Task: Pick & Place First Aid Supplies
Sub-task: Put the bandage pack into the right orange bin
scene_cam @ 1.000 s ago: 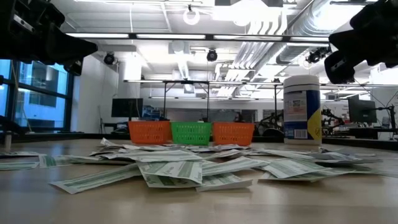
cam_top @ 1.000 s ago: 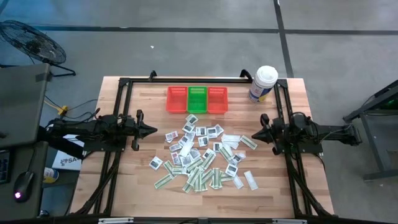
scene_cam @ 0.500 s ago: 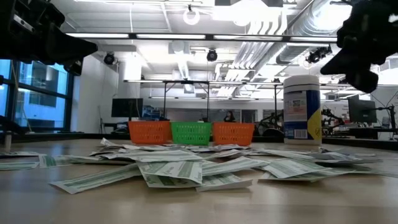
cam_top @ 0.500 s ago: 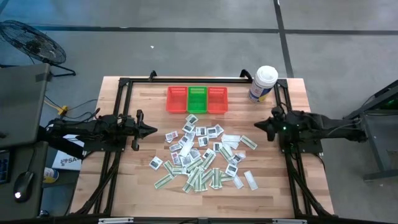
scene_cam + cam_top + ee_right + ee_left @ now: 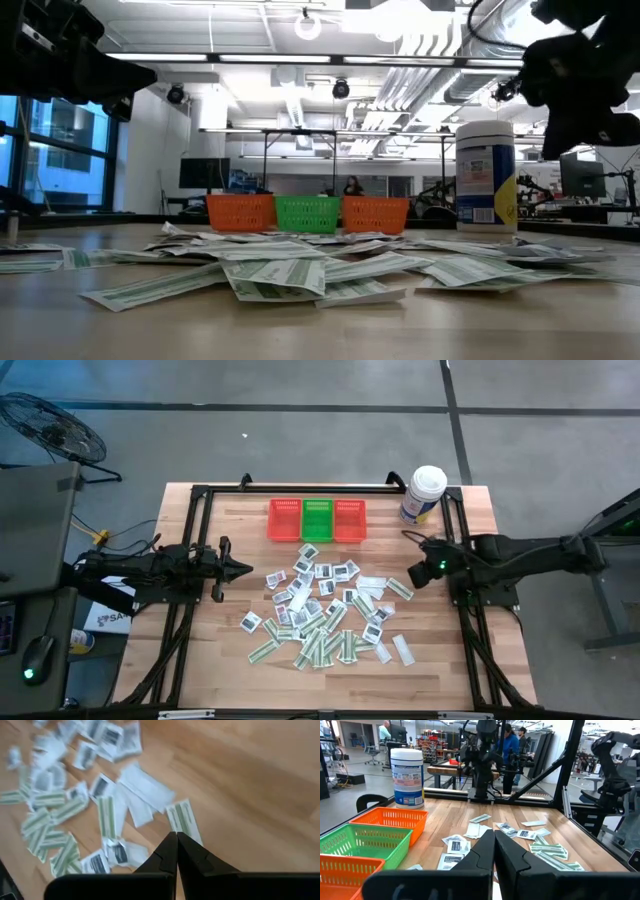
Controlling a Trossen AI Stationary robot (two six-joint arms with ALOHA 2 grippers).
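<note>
Right gripper (image 5: 417, 573), fingers closed and empty, has advanced over the packets (image 5: 318, 610); approach step: next, open and descend onto the strip ahead.

arms: two, dark, jointed | right tool (image 5: 416, 573): green light | fingers (image 5: 512, 857): black, wedge-shaped

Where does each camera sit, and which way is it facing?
High: overhead, straight down; both arms, packets, baskets.
Low: table height, looking across packets to baskets, tub.
Left wrist: behind shut left tool, facing the right arm.
Right wrist: above shut right tool, facing down on packets.
All share the packets.
</note>
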